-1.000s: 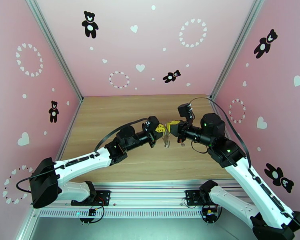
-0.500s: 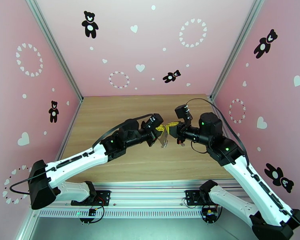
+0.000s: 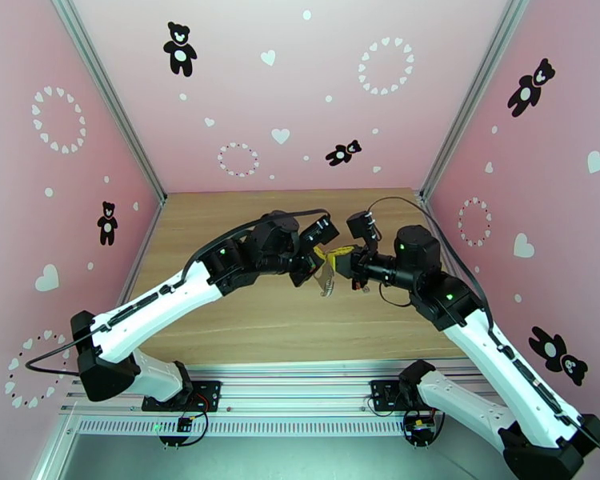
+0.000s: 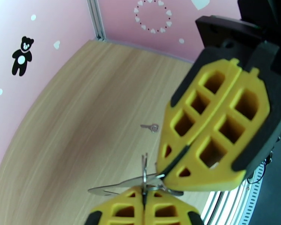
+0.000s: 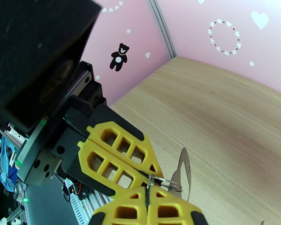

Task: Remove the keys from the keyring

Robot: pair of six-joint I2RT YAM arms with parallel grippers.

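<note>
While left end effector (image 4: pixel 144 192) and right end effector (image 5: pixel 147 191) both clamp keyring (image 5: pixel 166 181), loose key (image 4: pixel 152 127) lies on table (image 4: pixel 84 120).

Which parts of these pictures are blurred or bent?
Top external: sharp, evenly lit. Left wrist: the table edge curves from lens distortion; the loose key is clear. Right wrist: the near black block is soft; the left gripper is sharp.

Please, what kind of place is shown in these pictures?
Probably a robot test booth: a wooden tabletop closed in by pink walls with bear stickers, aluminium frame posts at the corners, and the left arm and right arm bolted at its near edge.
</note>
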